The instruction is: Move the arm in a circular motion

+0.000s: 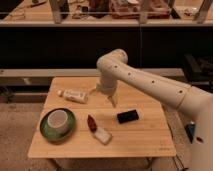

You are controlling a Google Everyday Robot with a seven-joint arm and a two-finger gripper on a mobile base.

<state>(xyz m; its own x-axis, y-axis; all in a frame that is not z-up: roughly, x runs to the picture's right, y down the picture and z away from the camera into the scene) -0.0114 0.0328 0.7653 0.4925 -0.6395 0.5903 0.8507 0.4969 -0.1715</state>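
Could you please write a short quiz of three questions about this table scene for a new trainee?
1. True or false: the gripper hangs over the wooden table, holding nothing.
2. What sits on the green plate? A) white cup B) black box C) white tube
3. Which object lies nearest the gripper's right: the black box or the white tube?

Key: 1 true; 2 A; 3 black box.

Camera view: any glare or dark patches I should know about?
Camera view: warm, dim light; soft sheen on the white arm, no harsh glare on the wooden table; the space behind is nearly black; the pincer hangs over the table, blurred.
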